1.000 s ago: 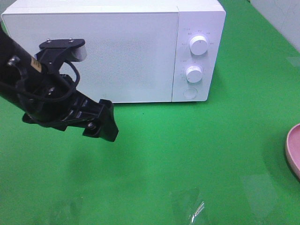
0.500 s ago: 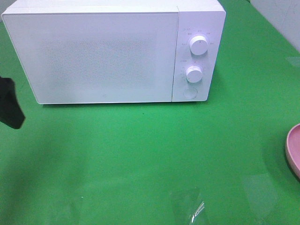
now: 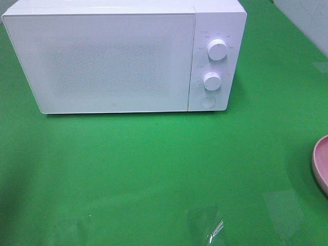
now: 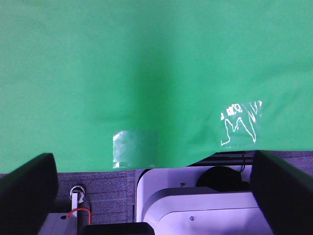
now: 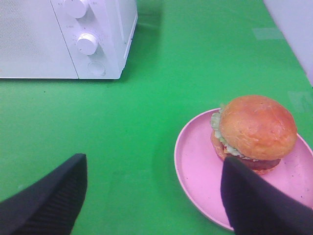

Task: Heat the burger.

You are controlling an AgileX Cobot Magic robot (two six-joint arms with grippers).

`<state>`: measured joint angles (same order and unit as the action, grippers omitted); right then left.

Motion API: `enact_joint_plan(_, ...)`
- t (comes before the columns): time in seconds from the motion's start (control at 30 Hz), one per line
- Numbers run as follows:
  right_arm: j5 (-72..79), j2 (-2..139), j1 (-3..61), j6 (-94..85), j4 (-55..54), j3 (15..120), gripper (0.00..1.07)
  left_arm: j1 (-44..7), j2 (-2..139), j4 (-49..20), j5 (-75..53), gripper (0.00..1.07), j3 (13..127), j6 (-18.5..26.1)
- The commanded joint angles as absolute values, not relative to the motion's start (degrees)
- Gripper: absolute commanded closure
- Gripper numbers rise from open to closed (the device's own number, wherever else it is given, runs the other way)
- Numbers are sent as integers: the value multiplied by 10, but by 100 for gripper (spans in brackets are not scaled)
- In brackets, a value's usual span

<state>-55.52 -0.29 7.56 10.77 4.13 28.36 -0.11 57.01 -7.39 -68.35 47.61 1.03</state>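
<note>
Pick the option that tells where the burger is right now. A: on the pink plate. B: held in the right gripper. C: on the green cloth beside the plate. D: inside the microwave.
A: in the right wrist view the burger sits on the pink plate, with the right gripper open and apart from it, and the microwave door closed.

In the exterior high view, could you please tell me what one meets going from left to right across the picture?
Microwave door → upper dial and lower dial, stacked on the control panel → crinkled clear tape near the front edge → pink plate at the right border.
</note>
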Motion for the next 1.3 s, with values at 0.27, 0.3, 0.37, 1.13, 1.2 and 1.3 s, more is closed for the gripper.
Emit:
enact_joint_plan(0.27,-549,-17,72,101,38,282,34,1,378,-62,-691,6,386,14)
enact_joint_plan(0.3,-549,-17,72,101,38,282,34,1,337,-58,-690,6,371,14)
enact_joint_plan(0.37,-549,-17,72,101,38,282,34,1,295,-57,-689,6,358,14)
enact_joint_plan(1.13,-549,-17,72,101,38,282,34,1,1,-42,-614,6,296,13)
enact_joint_plan(1.2,-549,-17,72,101,38,282,34,1,-6,-44,-614,6,296,11)
enact_joint_plan(1.3,-549,-17,72,101,38,282,34,1,-17,-44,-614,6,296,12)
